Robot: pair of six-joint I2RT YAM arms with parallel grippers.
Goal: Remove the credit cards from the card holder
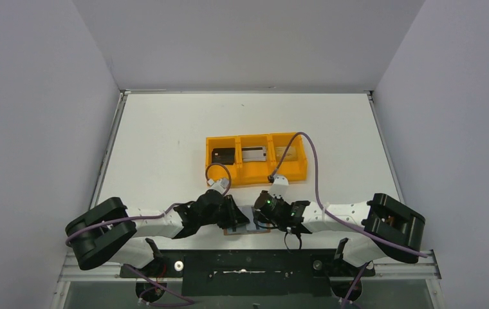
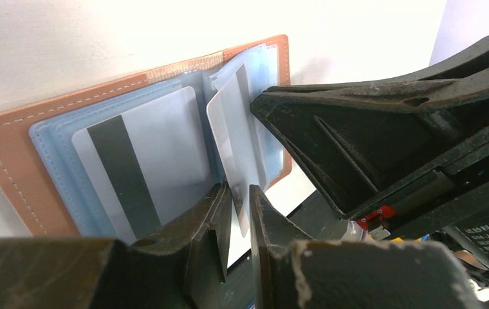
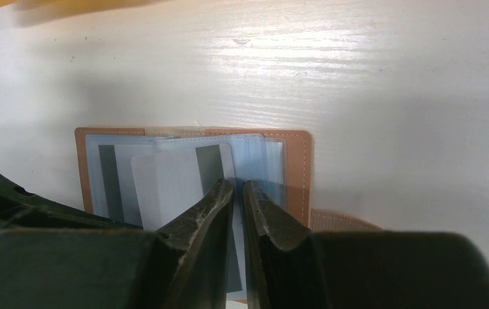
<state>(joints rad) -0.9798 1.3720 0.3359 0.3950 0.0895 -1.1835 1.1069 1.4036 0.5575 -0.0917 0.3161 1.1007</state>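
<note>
Low in the top view, the card holder [image 2: 10,148] lies open on the table [image 1: 165,129], not yet emptied; three credit cards [image 1: 253,154] fill the tray [image 1: 255,177]. The left fingers [image 2: 210,212] pinch one pale card [image 2: 229,122]; right fingers [image 3: 203,206] narrow, grip unclear.

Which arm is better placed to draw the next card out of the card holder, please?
Left. The left pincer pinches the free edge of a pale card tilted up out of the card holder, so it likely only needs to pull. The right pincer sits low on that holder, seemingly steadying it.
</note>
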